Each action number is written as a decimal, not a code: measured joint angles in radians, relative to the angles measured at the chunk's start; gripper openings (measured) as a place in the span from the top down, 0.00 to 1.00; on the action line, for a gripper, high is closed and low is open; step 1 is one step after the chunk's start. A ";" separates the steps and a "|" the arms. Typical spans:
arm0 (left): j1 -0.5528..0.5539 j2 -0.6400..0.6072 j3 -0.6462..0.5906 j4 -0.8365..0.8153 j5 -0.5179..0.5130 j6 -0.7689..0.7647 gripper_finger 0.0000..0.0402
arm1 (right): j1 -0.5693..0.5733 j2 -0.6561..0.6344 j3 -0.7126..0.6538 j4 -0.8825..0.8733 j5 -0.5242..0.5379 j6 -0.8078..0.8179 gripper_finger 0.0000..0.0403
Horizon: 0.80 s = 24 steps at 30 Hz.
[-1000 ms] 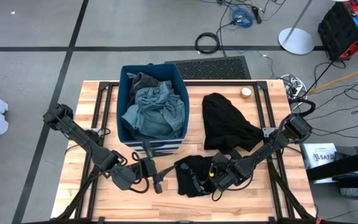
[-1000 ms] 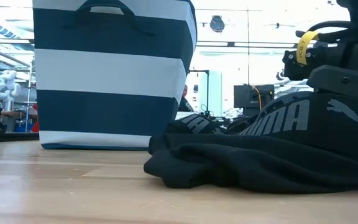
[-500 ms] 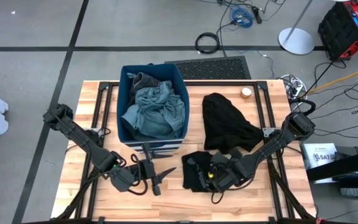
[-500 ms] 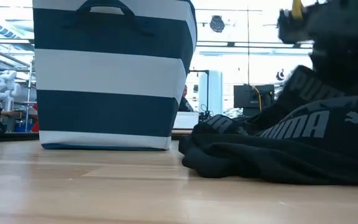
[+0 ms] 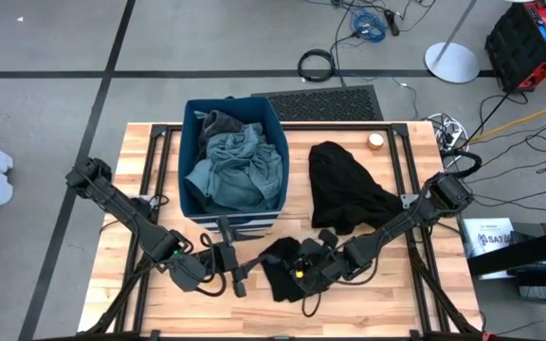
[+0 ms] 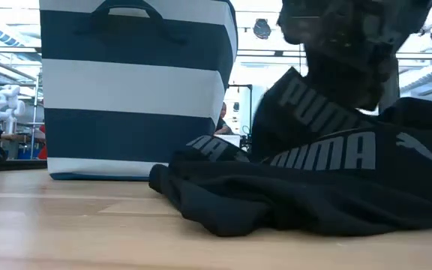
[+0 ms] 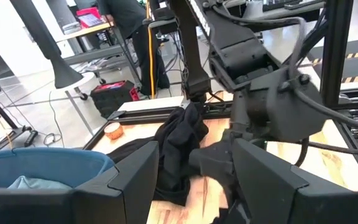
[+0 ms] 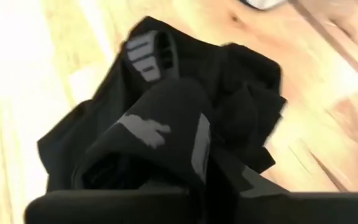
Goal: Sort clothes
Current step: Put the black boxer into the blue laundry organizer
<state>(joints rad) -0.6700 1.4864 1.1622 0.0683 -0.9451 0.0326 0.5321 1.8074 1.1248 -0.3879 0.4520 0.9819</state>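
Observation:
A black garment with white lettering (image 5: 281,266) lies bunched near the table's front edge, and my right gripper (image 5: 308,268) is shut on it. In the low view part of the garment (image 6: 313,105) rises toward the gripper (image 6: 343,34); the rest (image 6: 276,195) lies on the wood. My left gripper (image 5: 239,272) hangs open just left of it, in front of the navy bin (image 5: 190,142), touching nothing. In the left wrist view its fingers (image 7: 194,186) stand wide apart. A second black garment (image 5: 344,194) lies flat at the far right. My right gripper holds a bunched-up fold of the black garment (image 8: 166,112); the cloth itself hides the fingers, so one layer or several cannot be told. It comes slanting down from the table's right. The held part (image 6: 328,75) is lifted, the lower part rests on the table.
The navy-and-white striped bin (image 6: 137,90) stands at the far left of the table, holding grey-green and dark grey clothes (image 5: 235,166). A small round roll (image 5: 375,140) lies at the far right edge. Bare wood (image 5: 425,303) shows near the front right corner.
My right gripper has gone up and toward the table's left and tipped less steeply, keeping its hold. The black garment's held part has lifted into a peak, and its lower part has slid along the table toward the left gripper and bunched up.

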 joint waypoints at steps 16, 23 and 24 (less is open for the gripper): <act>0.018 0.000 0.000 -0.061 0.319 -0.100 0.46 | 0.052 0.001 0.015 0.208 -0.118 -0.257 0.80; 0.044 0.046 0.000 -0.122 0.418 -0.209 0.46 | 0.073 0.044 0.014 0.255 -0.123 -0.323 0.76; 0.043 0.059 0.000 -0.118 0.420 -0.209 0.46 | 0.077 0.046 0.014 0.271 -0.140 -0.325 0.76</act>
<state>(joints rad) -0.6270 1.5452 1.1622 -0.0499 -0.5250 -0.1764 0.6088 1.8536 1.1393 -0.1165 0.3122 0.6572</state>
